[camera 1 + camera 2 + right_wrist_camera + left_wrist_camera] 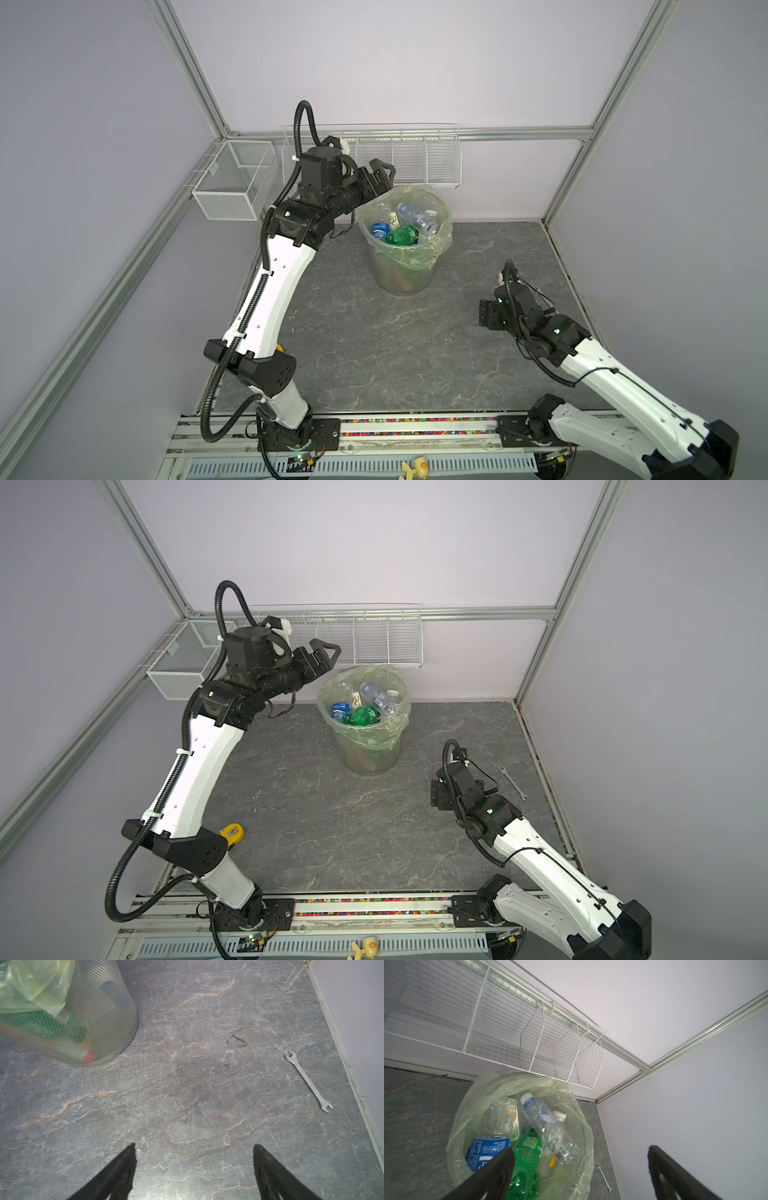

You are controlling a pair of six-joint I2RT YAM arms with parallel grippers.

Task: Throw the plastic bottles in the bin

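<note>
pale-green bin (405, 274), green bottle (401, 237), blue-labelled bottle (380, 230), grey veined tabletop (374, 353)

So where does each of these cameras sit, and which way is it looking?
Top views: mounted high at the front, looking down and back over the grey stone-patterned table; both white-and-black arms show.
Left wrist: held high, looking down into the round pale-green bag-lined bin at clear and green plastic bottles; open left tool shows.
Right wrist: low over the table, facing the bin's side and a silver open-ended spanner; open right tool shows.
Shared: all see the bin; both wrists see the spanner.
</note>
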